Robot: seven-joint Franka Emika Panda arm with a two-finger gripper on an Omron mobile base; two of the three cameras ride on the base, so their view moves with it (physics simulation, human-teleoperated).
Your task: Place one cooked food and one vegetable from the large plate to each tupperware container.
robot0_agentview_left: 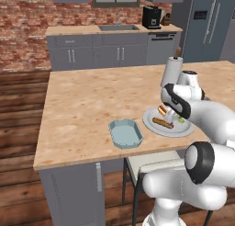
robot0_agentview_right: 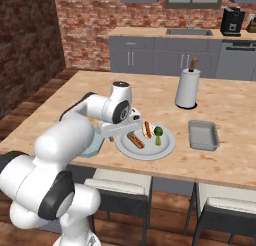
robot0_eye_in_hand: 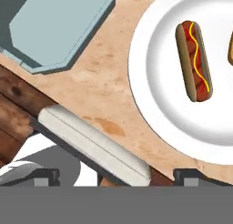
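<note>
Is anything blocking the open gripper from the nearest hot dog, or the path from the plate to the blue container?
Nothing visible. The gripper is open with only bare counter and plate rim before the hot dog. Bare counter separates the plate from the light blue container.

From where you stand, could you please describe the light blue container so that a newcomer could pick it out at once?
Start at the wooden island counter and follow its near edge to the large plate holding hot dogs. Just left of that plate in the left base view sits the light blue container. Unlike the grey rectangular tray, it has cut corners, making it octagonal.
</note>
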